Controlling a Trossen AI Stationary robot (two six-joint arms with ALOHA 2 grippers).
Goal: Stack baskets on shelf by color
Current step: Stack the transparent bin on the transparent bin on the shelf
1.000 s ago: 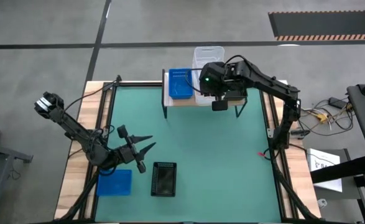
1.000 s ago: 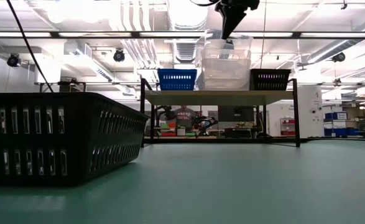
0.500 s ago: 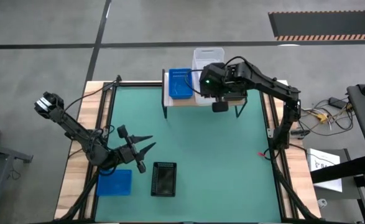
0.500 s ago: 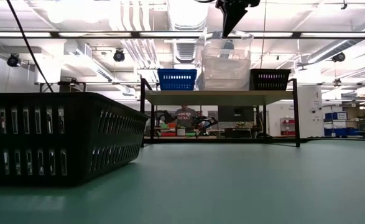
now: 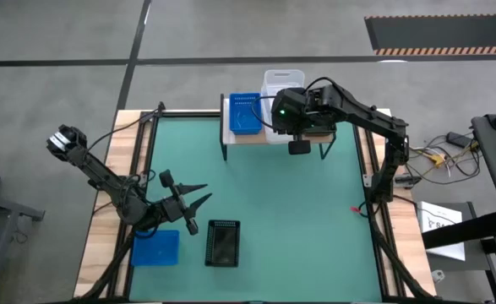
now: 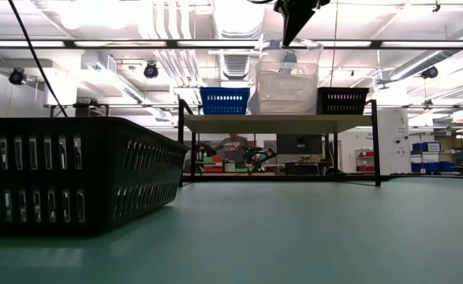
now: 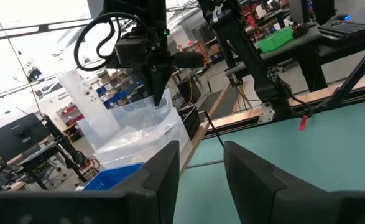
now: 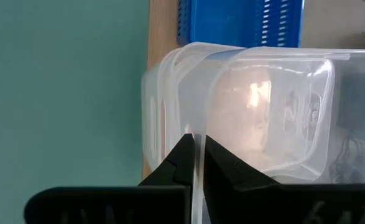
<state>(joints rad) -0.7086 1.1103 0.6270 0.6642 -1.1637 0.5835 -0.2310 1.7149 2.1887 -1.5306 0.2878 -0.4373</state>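
Note:
On the wooden shelf (image 5: 239,137) at the table's far edge stand a blue basket (image 5: 246,112), a stack of clear baskets (image 6: 285,91) and a black basket (image 6: 342,101). My right gripper (image 8: 197,163) reaches down over the stack, shut on the topmost clear basket (image 6: 290,57), which sits tilted in the ones below. Near the table's front left, my left gripper (image 5: 198,203) hangs open and level with nothing between its fingers. Beside it a blue basket (image 5: 155,247) and a black basket (image 5: 223,242) rest on the green table. My right gripper pinches the top clear basket's near end wall (image 8: 198,138) at its rim, one finger inside the basket and one outside. The fingers come slanting down from above. The basket sits tilted, its lower part nested in the clear baskets beneath it.
The table's middle and right side (image 5: 315,219) are bare green surface. A small red item (image 5: 355,209) lies by the right edge. Wooden rails and cables run along both sides of the table.
The held clear basket has shifted a little toward the table's near side over the stack, while my right gripper stays shut on it and nearly in place.

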